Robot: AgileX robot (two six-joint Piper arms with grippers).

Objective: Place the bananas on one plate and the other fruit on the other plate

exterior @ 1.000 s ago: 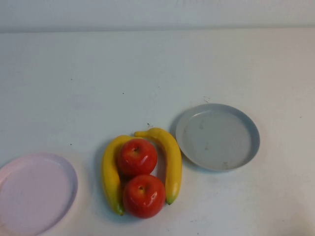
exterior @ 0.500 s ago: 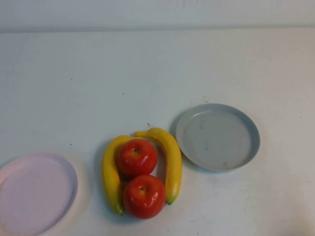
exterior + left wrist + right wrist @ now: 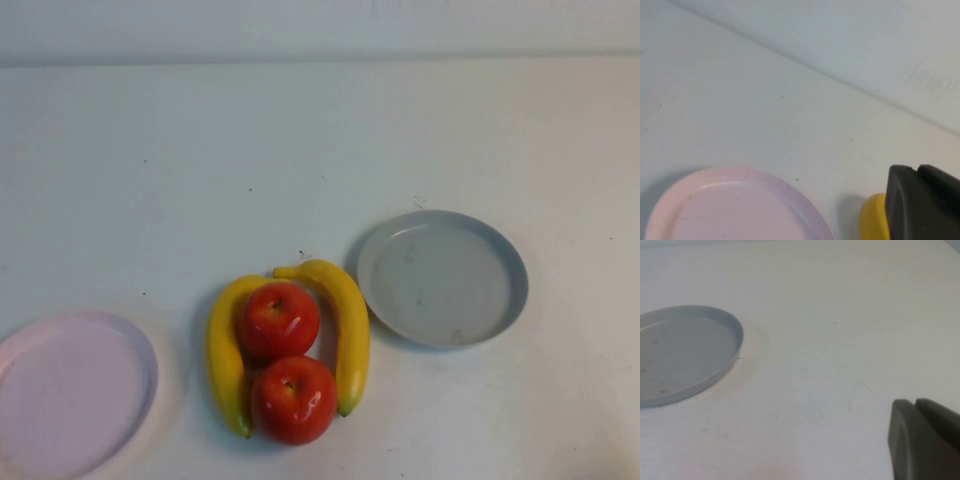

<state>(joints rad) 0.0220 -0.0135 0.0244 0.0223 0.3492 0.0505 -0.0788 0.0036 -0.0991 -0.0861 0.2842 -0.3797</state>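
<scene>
Two yellow bananas, the left banana (image 3: 226,350) and the right banana (image 3: 343,325), curve around two red apples, the far apple (image 3: 279,319) and the near apple (image 3: 293,398), in one cluster at the table's front middle. The grey-blue plate (image 3: 508,260) lies empty just right of them. The pale pink plate (image 3: 140,350) lies empty at the front left. Neither arm shows in the high view. My left gripper (image 3: 918,169) is shut and empty, beside the pink plate (image 3: 805,207), with a banana end (image 3: 872,220) behind it. My right gripper (image 3: 915,402) is shut and empty, to the side of the grey-blue plate (image 3: 737,337).
The white table (image 3: 320,150) stretches bare to a pale wall at the back. The pink plate is partly cut off by the front left edge of the high view.
</scene>
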